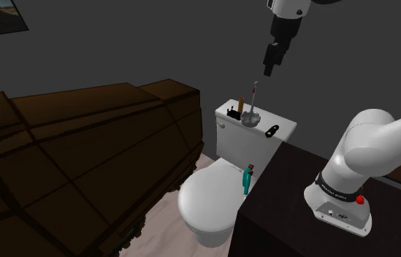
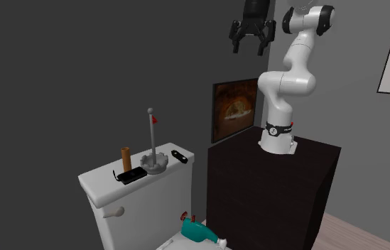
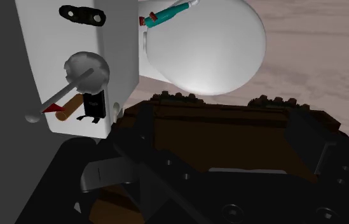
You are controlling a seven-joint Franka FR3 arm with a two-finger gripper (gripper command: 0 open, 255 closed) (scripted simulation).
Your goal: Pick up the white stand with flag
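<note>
Dark wooden furniture [image 1: 82, 160]: the bulkiest item, close beside the toilet on the shoulder view's left, so that side is closed to any low approach. Dark box [image 2: 271, 185]: carries the arm and stands just beside the toilet's other flank. Toilet [image 1: 209, 201]: white, lid down. Its tank lid [image 2: 108, 181] serves as a narrow shelf against the wall, with edges close on every side. Tool [image 2: 252, 44]: high above the tank and well apart from it, fingers spread with nothing between them; judged poised for a descent, grasp not yet begun. Stand with flag [image 2: 155, 163]: pale grey round base near the middle of the tank lid, thin pole upright, small red flag near its top. Open room lies straight overhead, and the pole is likely the easiest part to grip. Brown cylinder [image 2: 126, 158]: upright, just beside the base, at risk of a knock. Black object [image 2: 132, 174]: near the lid's front edge. Second black object [image 2: 180, 156]: at the lid's end nearer the box. Teal bottle [image 1: 247, 179]: lower down, at the toilet's side, apart from the approach path.
</note>
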